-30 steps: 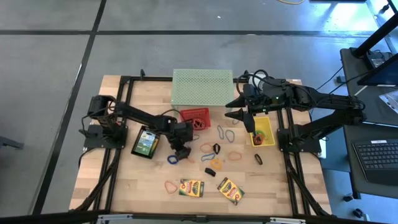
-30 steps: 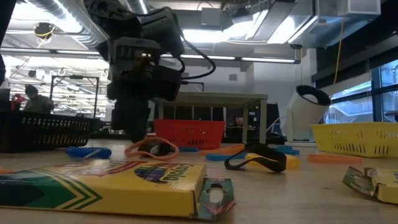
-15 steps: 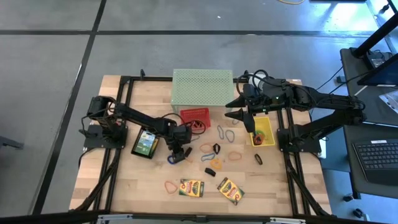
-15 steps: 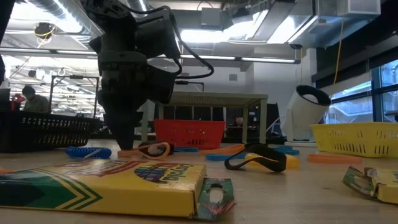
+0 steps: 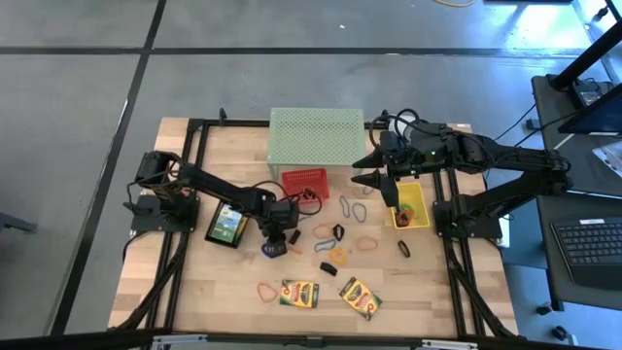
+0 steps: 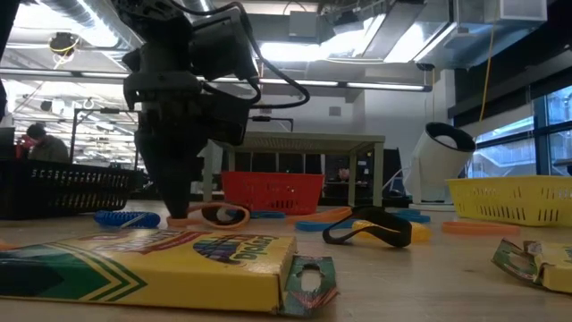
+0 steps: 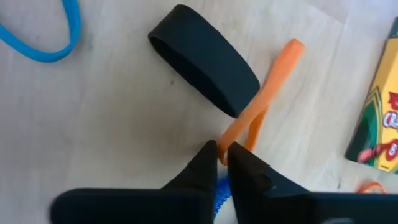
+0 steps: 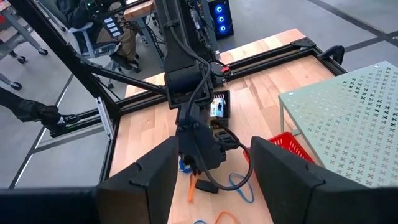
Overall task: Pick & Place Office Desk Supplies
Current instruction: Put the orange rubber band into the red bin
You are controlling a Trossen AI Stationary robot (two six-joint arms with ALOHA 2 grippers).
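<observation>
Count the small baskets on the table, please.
3. A red basket sits in front of the green mesh stand, a yellow basket on the right side, and a black basket on the left. None seems hidden.

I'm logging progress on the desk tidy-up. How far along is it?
Early. Done: a few bands lie in the yellow bin, and one crayon box sits in the black tray. In hand: the left gripper is shut on an orange band. Left: two crayon boxes and loose bands. The right gripper hangs open.
</observation>
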